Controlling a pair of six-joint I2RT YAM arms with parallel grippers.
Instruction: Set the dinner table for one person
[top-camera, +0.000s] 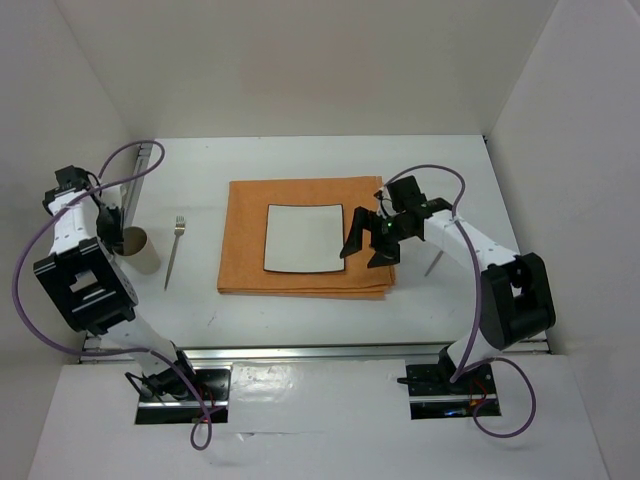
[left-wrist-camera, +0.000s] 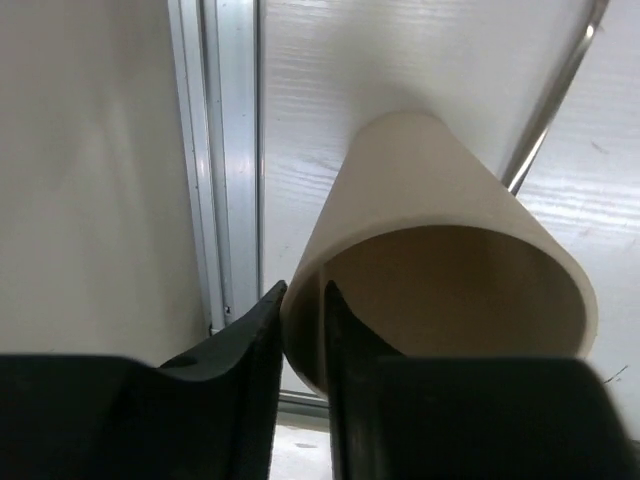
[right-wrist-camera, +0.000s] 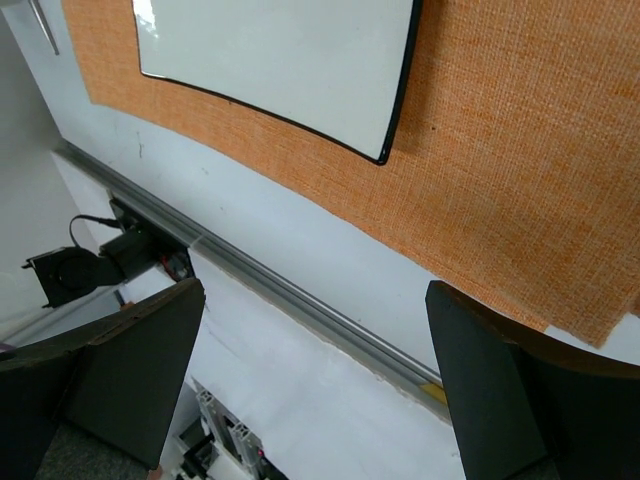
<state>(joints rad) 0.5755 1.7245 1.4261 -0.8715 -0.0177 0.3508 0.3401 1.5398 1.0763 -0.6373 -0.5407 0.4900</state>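
The dinner table (top-camera: 300, 160) is the white tabletop. An orange cloth (top-camera: 305, 205) lies at its middle with a square white dark-rimmed plate (top-camera: 300, 238) on it. A beige cup (top-camera: 141, 250) stands at the far left, with a fork (top-camera: 175, 252) beside it. My left gripper (top-camera: 118, 240) is shut on the cup's rim (left-wrist-camera: 440, 230), one finger inside the wall and one outside (left-wrist-camera: 303, 310). My right gripper (top-camera: 368, 240) hovers open and empty over the plate's right edge. In its wrist view (right-wrist-camera: 315, 290) the plate (right-wrist-camera: 270, 60) and cloth (right-wrist-camera: 520, 150) lie below.
A thin metal utensil (top-camera: 435, 263) lies right of the cloth, partly hidden by the right arm. An aluminium rail (top-camera: 340, 352) runs along the table's near edge and another (left-wrist-camera: 215, 150) along the left wall. White walls close in the left, back and right.
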